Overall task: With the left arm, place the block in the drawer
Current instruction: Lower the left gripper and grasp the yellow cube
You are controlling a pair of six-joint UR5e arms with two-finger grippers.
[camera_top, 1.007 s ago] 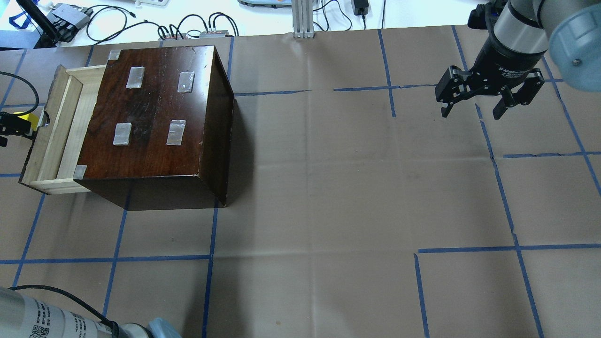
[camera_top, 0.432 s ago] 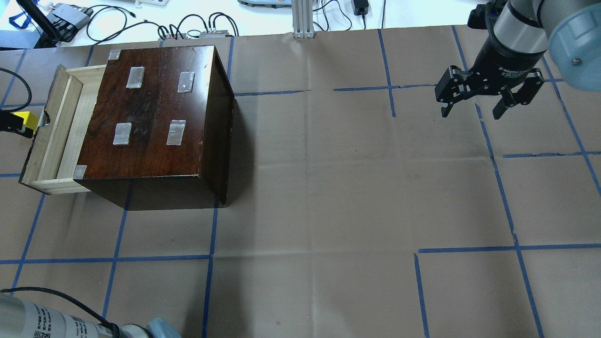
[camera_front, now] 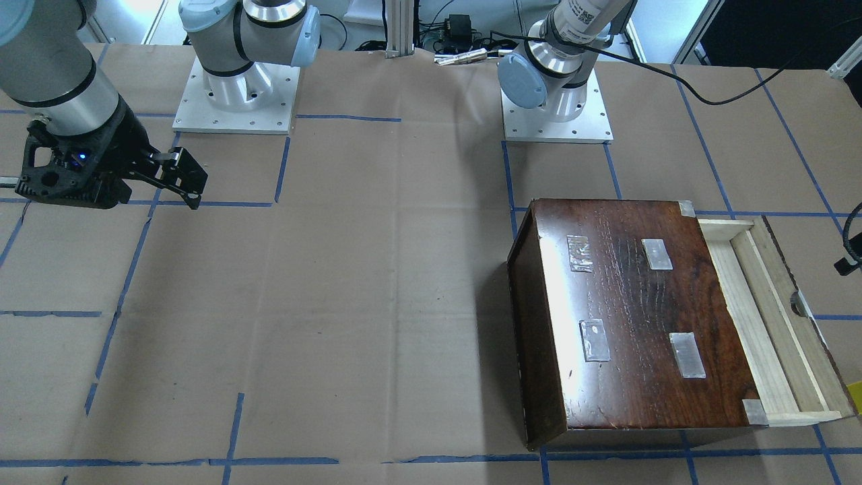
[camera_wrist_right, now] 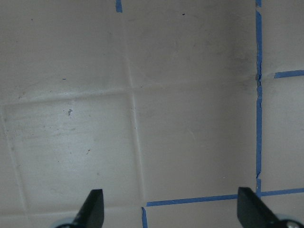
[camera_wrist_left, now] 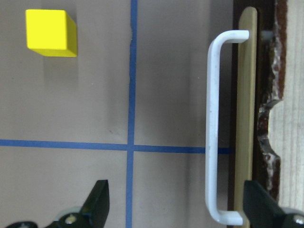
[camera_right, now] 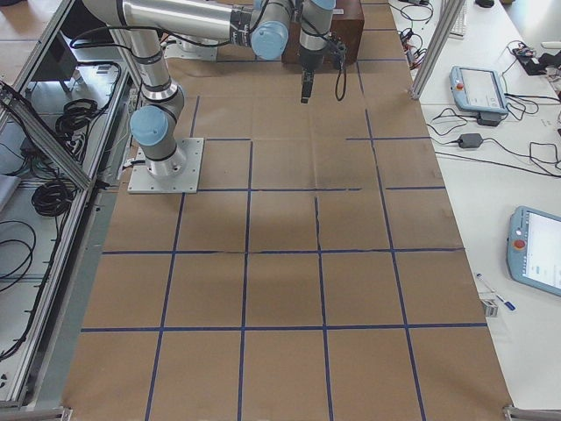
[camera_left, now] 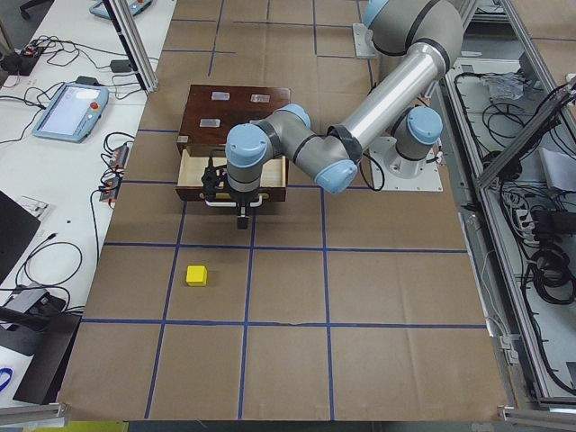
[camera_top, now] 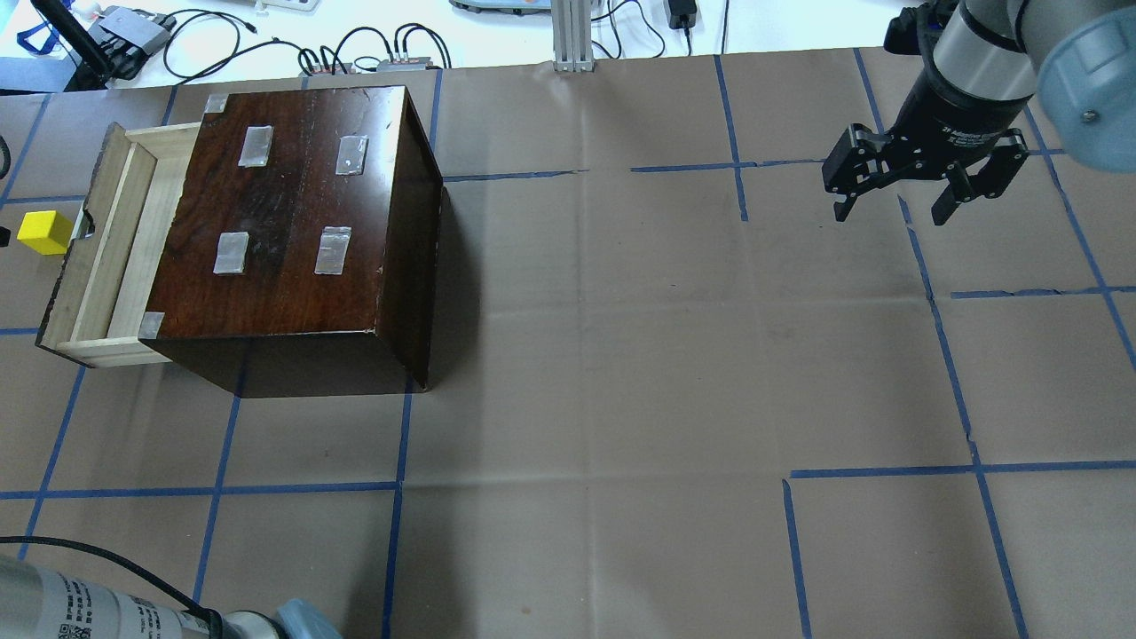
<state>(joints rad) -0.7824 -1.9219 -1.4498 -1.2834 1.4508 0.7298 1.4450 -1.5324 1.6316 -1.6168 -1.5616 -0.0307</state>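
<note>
The yellow block (camera_top: 44,232) lies bare on the paper just outside the drawer's front panel; it also shows in the exterior left view (camera_left: 196,275) and the left wrist view (camera_wrist_left: 51,33). The drawer (camera_top: 106,240) is pulled out of the dark box and its pale wood tray (camera_front: 768,316) looks empty. My left gripper (camera_wrist_left: 175,211) is open and empty, hanging over the paper beside the drawer's front, with the block ahead and off to one side of it (camera_left: 241,220). It is out of the overhead view. My right gripper (camera_top: 892,213) is open and empty, far from the box (camera_wrist_right: 173,213).
The glossy dark-brown box (camera_top: 293,222) has tape patches on top. A white handle (camera_wrist_left: 213,142) stands off the drawer front, between my left fingers' line of sight. Cables and devices (camera_top: 355,44) lie past the table's far edge. Both arm bases (camera_front: 236,87) stand at the robot's side.
The black part of my left gripper that overlapped the block at the overhead view's left edge has drawn out of that view. The block stays put, now fully showing. The right arm has not moved.
</note>
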